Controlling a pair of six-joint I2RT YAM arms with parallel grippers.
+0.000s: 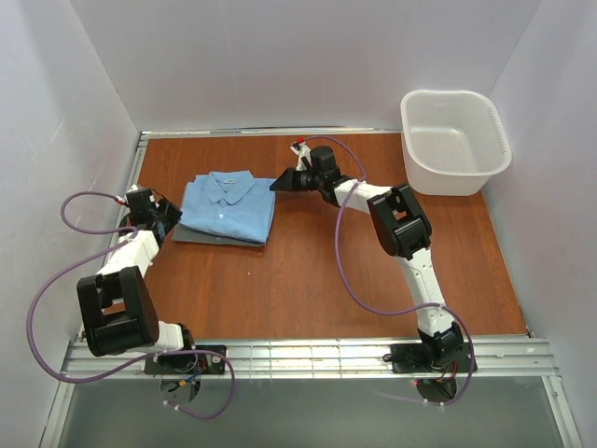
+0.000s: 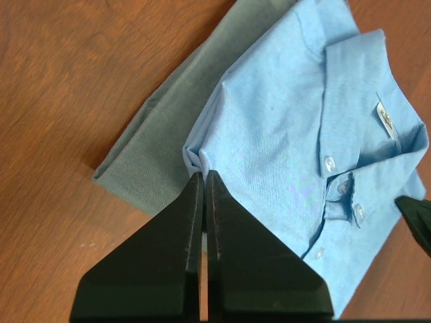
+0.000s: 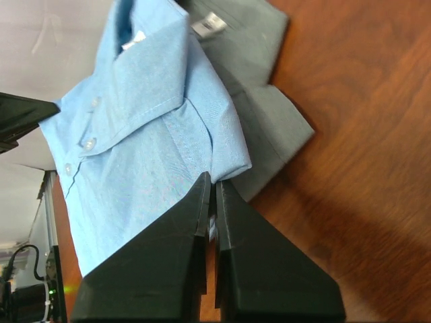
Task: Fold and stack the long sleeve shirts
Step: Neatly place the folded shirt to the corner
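The sky-blue shirt [image 1: 227,205] lies folded, collar up, on top of the folded grey-green shirt [image 1: 199,235] at the table's left centre. My left gripper [image 1: 171,219] is at the stack's left edge. In the left wrist view its jaws [image 2: 204,176] are shut, with the blue shirt's [image 2: 289,134] edge puckered at the tips, above the grey-green shirt [image 2: 161,141]. My right gripper [image 1: 278,184] is at the stack's right edge. In the right wrist view it [image 3: 215,178] is shut, with pale cloth of the blue shirt [image 3: 141,155] between the jaws, beside the grey-green shirt [image 3: 269,128].
A white plastic basket [image 1: 454,140] stands at the back right corner. White walls close in the table on the left, back and right. Bare brown tabletop [image 1: 308,280] lies between the stack and the arm bases.
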